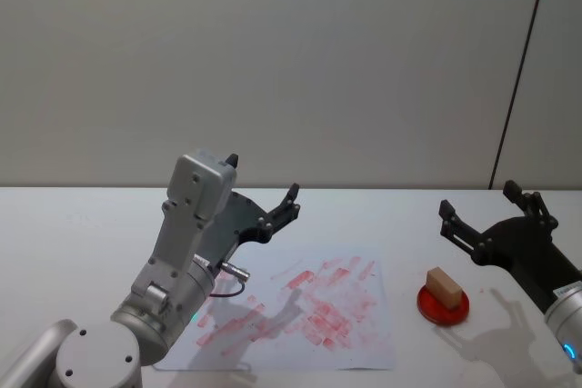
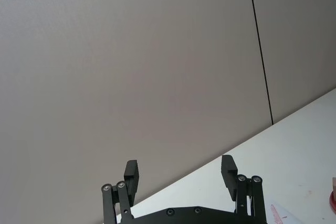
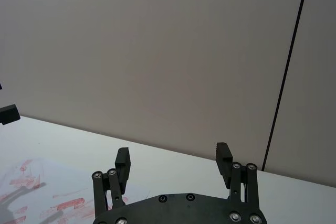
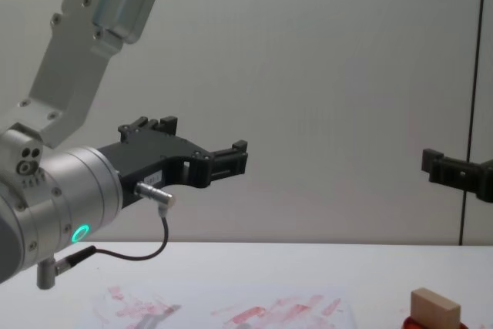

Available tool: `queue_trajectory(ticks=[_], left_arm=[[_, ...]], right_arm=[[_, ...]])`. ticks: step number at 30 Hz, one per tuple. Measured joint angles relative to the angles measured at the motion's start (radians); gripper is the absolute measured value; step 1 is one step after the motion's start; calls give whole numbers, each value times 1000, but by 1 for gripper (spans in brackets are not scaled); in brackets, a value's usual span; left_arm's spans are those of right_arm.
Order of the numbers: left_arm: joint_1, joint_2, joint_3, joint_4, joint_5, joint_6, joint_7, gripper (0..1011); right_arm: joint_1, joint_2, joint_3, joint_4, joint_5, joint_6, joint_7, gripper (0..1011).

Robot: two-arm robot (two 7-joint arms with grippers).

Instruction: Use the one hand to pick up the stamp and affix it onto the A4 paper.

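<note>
Stamp (image 1: 442, 286) rests untouched on the ink pad (image 1: 444, 308) near the surface's (image 1: 91, 224) front right, beside the paper (image 1: 309, 311); pickup looks pending, so the open, empty right tool (image 1: 482, 204) raised nearby should descend onto it, left tool (image 1: 264, 181) idling open over the paper.

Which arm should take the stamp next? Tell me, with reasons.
Right. The right gripper, open, hovers close beside the stamp on the red ink pad; the left gripper hangs near the A4 paper, farther off.
</note>
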Motion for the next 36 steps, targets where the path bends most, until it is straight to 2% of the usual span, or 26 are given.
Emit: queue_trajectory(ticks=[21, 26, 36], left_arm=[[0, 0, 0, 0, 0, 0, 0, 1003], [0, 0, 0, 0, 0, 0, 0, 1002], [0, 0, 0, 0, 0, 0, 0, 1003]], right_arm=[[1, 0, 0, 1, -1, 0, 1, 1001], [5, 0, 1, 7, 1, 6, 14, 1001], [22, 3, 3, 38, 5, 42, 78, 1001]])
